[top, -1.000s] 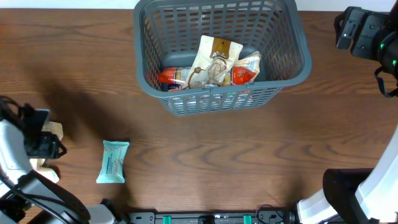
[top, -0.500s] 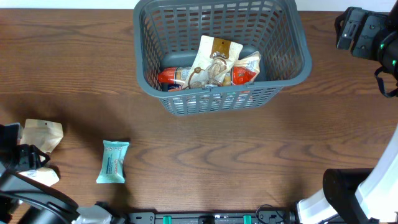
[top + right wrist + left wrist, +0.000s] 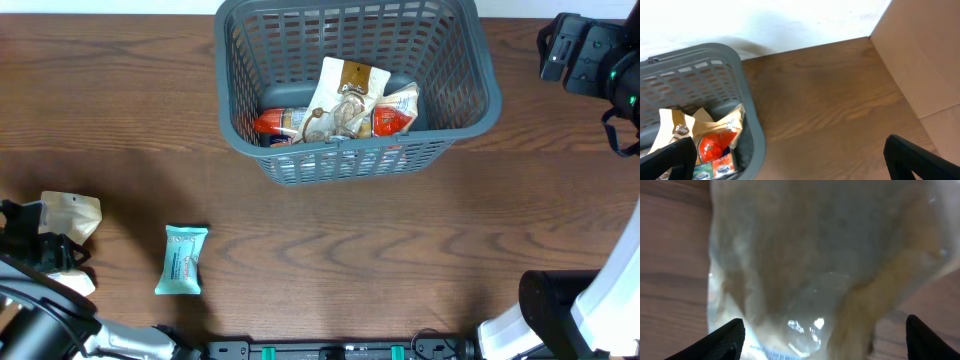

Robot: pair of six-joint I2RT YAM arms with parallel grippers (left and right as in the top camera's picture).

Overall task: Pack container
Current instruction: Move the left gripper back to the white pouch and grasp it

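The container, a dark grey lattice basket (image 3: 470, 100), stands at the back centre and holds several snack packets (image 3: 345, 100). Its rim also shows in the right wrist view (image 3: 747, 115). A tan packet (image 3: 78, 213) lies at the far left and fills the left wrist view (image 3: 815, 255). My left gripper (image 3: 50, 250) (image 3: 825, 342) is open, its fingers spread on either side of the tan packet's near end. A teal packet (image 3: 182, 258) lies flat to the right of it. My right gripper (image 3: 585, 50) (image 3: 795, 162) is open and empty, held high right of the basket.
A pale packet edge (image 3: 72, 282) shows beside the left arm at the front left. A cardboard-coloured panel (image 3: 920, 65) stands to the right of the table. Brown wooden tabletop (image 3: 400, 240) lies between the basket and the front edge.
My left gripper has drawn back toward the front left, uncovering more of the tan packet. The right arm, basket and teal packet have not moved.
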